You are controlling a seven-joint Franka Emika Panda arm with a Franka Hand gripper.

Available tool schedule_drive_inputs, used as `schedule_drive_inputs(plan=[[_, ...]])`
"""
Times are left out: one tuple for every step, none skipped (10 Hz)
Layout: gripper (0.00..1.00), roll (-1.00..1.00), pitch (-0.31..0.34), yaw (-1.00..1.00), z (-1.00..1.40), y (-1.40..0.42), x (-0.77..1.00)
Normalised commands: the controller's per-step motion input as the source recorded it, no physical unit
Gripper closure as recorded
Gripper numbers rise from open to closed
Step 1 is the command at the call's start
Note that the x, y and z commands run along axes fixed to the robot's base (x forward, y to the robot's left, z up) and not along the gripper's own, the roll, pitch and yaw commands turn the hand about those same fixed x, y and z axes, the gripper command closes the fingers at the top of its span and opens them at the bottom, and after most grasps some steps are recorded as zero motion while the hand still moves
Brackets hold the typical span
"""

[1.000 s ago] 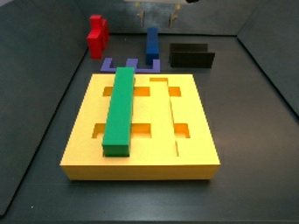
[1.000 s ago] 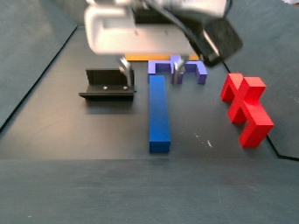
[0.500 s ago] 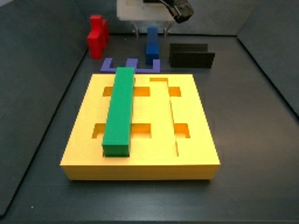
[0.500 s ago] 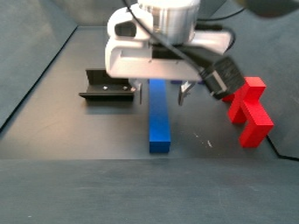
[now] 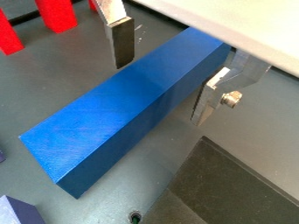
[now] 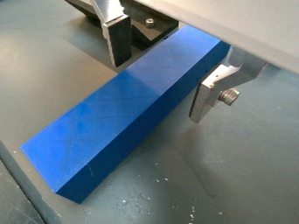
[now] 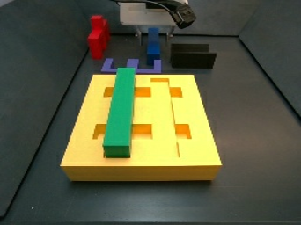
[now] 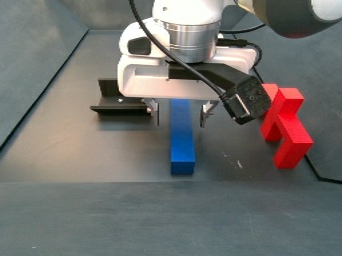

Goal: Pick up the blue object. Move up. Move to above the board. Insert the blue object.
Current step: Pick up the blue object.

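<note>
The blue object (image 5: 135,101) is a long royal-blue bar lying flat on the dark floor; it also shows in the wrist view (image 6: 135,109) and in both side views (image 7: 153,40) (image 8: 181,135). My gripper (image 5: 162,63) is low over the bar, open, with one silver finger (image 5: 121,42) on each side of it and small gaps to its faces; it shows the same way in the wrist view (image 6: 158,66). The yellow-orange board (image 7: 188,149) lies nearer the camera in a side view, with a green bar (image 7: 121,107) set in one groove.
A red piece (image 8: 283,125) lies beside the blue bar. The dark fixture (image 8: 123,98) stands on its other side. A small purple E-shaped piece (image 7: 129,64) sits between the bar and the board.
My gripper has come down from above until its fingers straddle the blue bar. The bar has not moved.
</note>
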Motion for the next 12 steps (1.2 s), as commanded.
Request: schedule_drive_inputs(plan=[[0.0, -0.03, 0.014, 0.0, 0.29, 0.0, 0.0], [0.0, -0.02, 0.0, 0.0, 0.18, 0.0, 0.0], [0.0, 0.0, 0.004, 0.0, 0.0, 0.0, 0.0], [0.0, -0.09, 0.083, 0.0, -0.26, 0.01, 0.0], [0.0, -0.03, 0.037, 0.0, -0.05, 0.0, 0.0], [0.0, 0.0, 0.0, 0.0, -0.11, 0.01, 0.0], [0.0, 0.0, 0.0, 0.0, 0.0, 0.0, 0.0], [1.0, 0.0, 0.0, 0.0, 0.0, 0.0, 0.0], [1.0, 0.0, 0.0, 0.0, 0.0, 0.0, 0.0], [1.0, 0.0, 0.0, 0.0, 0.0, 0.0, 0.0], [1.0, 0.0, 0.0, 0.0, 0.0, 0.0, 0.0], [1.0, 0.0, 0.0, 0.0, 0.0, 0.0, 0.0]])
